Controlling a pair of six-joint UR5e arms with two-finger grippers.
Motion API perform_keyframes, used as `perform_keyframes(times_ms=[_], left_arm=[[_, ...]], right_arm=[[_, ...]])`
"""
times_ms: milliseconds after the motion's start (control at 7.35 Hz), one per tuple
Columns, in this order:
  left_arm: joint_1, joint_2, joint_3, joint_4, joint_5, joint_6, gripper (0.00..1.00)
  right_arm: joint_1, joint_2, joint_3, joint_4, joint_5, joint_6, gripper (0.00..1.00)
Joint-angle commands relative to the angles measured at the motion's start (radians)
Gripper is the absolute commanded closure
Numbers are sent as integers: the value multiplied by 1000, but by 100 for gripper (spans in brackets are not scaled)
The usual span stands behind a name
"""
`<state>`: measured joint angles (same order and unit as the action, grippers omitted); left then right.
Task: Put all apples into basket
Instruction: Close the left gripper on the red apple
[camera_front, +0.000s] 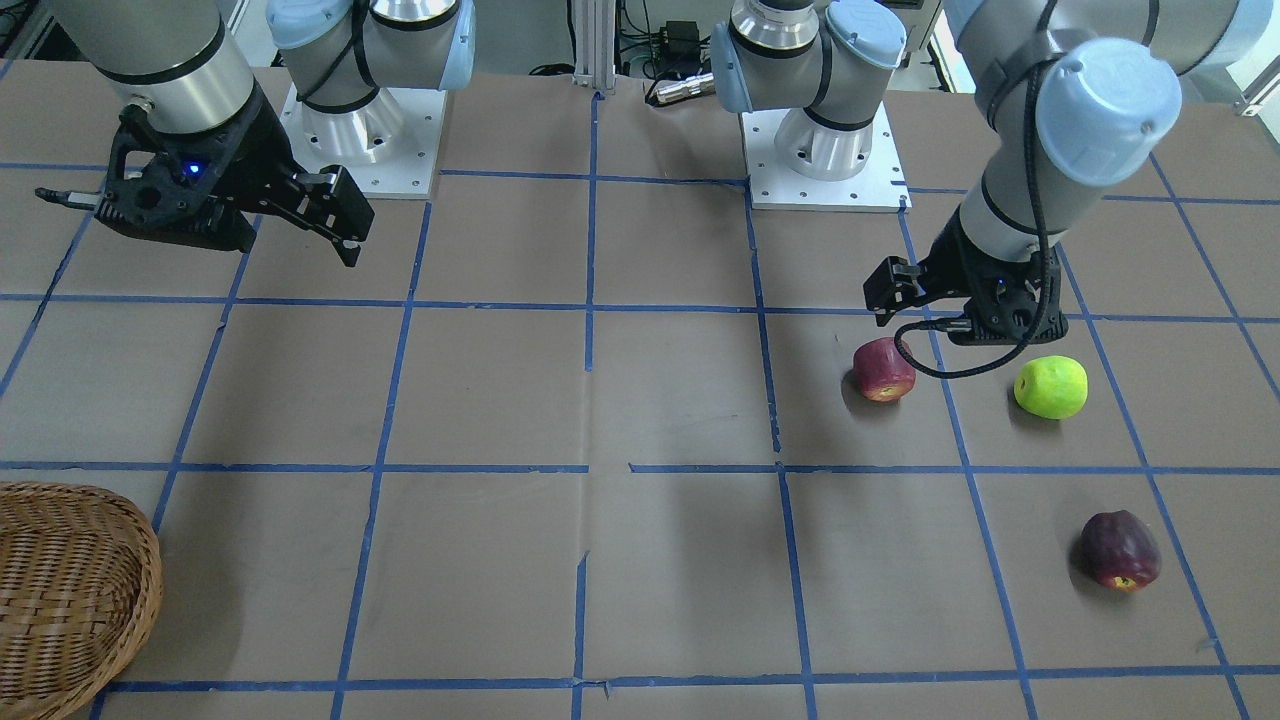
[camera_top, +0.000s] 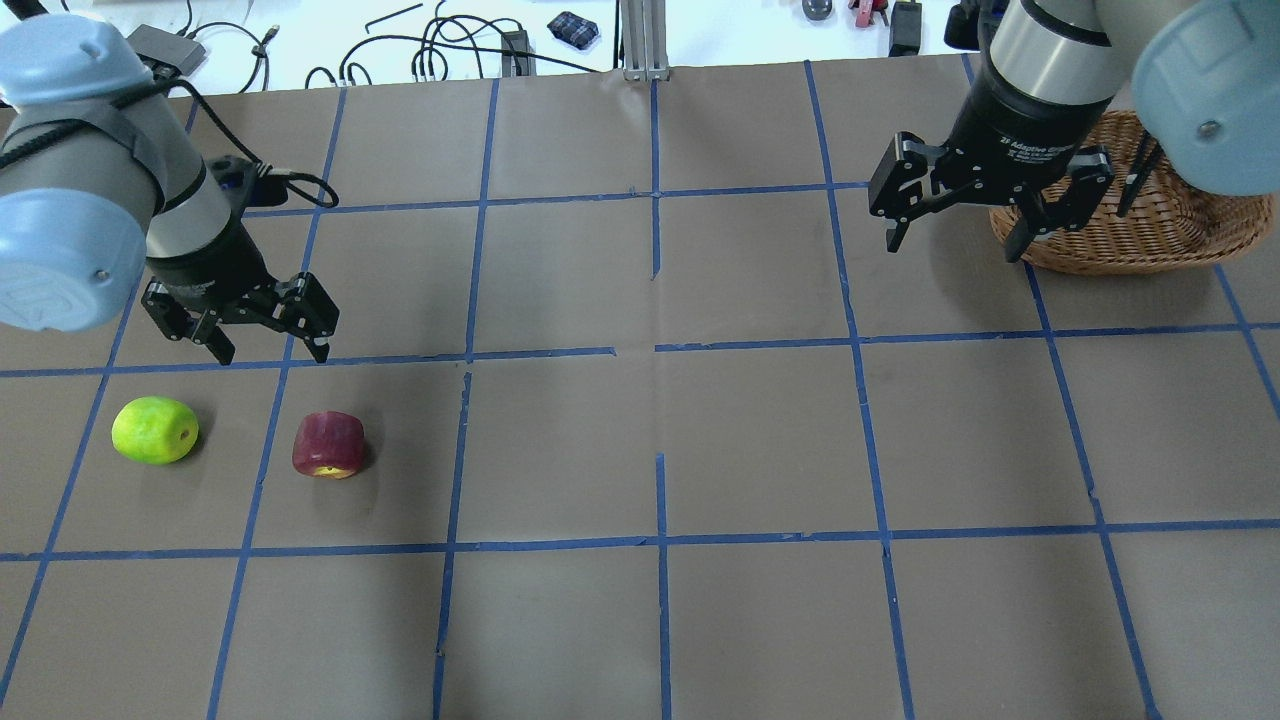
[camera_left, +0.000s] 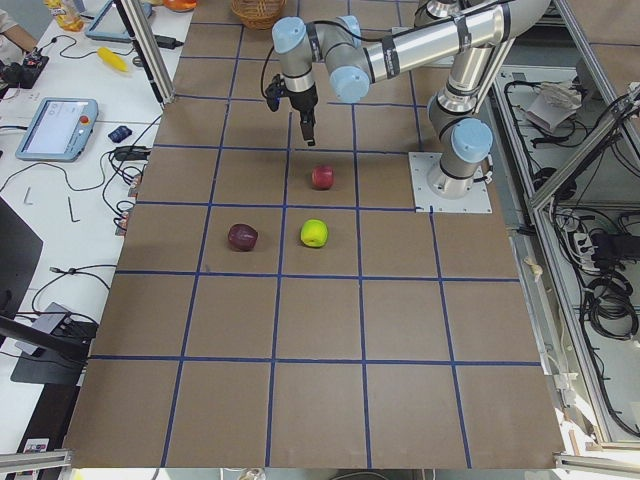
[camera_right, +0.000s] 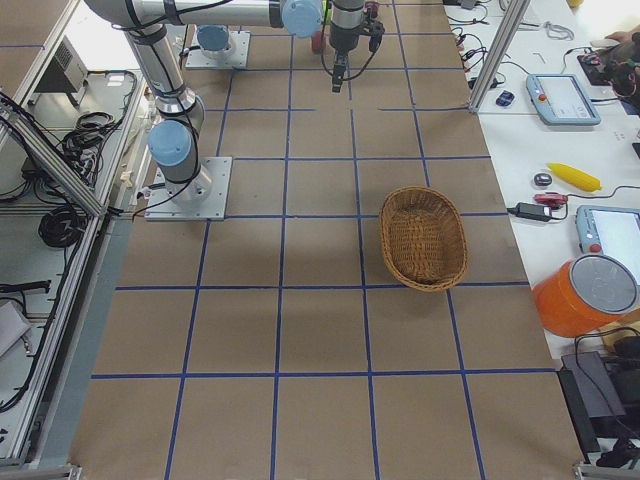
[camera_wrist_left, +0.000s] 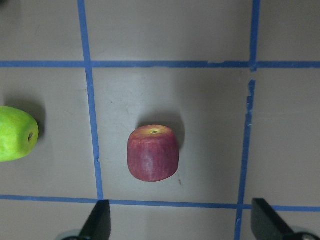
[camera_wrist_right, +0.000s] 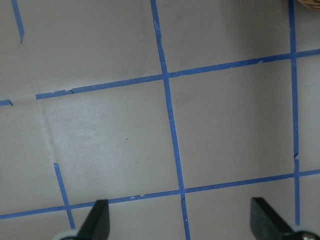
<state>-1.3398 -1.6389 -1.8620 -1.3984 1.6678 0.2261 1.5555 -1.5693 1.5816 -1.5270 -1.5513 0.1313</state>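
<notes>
The red apple (camera_front: 884, 369) lies on the table next to the lime green apple (camera_front: 1051, 387). The dark maroon apple (camera_front: 1120, 550) lies farther from my base; the overhead view hides it behind my left arm. My left gripper (camera_top: 272, 352) is open and empty, hovering above the table. In its wrist view the red apple (camera_wrist_left: 153, 152) is ahead of the open fingertips and the green apple (camera_wrist_left: 15, 134) is at the left edge. My right gripper (camera_top: 952, 245) is open and empty, in the air beside the wicker basket (camera_top: 1120, 250), which holds nothing.
The table is brown paper with a blue tape grid. The basket (camera_front: 150, 560) is at the far corner on my right, well away from the apples. The two arm bases (camera_front: 825, 150) stand at the near edge. Cables and tools lie beyond the far edge.
</notes>
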Motion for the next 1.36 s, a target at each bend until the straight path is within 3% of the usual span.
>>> perform_keyframes(times_ms=[0, 272, 681, 817, 953, 1089, 1225], left_arm=[[30, -24, -173, 198, 0, 104, 0], [47, -76, -256, 292, -2, 96, 0], [48, -151, -259, 329, -2, 99, 0], [48, -160, -261, 393, -6, 107, 15], [47, -159, -259, 413, -7, 107, 59], [28, -136, -256, 409, -8, 99, 65], [19, -110, -240, 400, -101, 76, 65]], right_arm=[[2, -1, 0, 1, 0, 2, 0], [2, -1, 0, 2, -1, 1, 0], [2, 0, 0, -1, 0, -1, 0], [2, -1, 0, -1, 0, 1, 0], [2, -1, 0, 1, -1, 1, 0], [2, 0, 0, -2, -1, 2, 0], [2, 0, 0, -1, -1, 1, 0]])
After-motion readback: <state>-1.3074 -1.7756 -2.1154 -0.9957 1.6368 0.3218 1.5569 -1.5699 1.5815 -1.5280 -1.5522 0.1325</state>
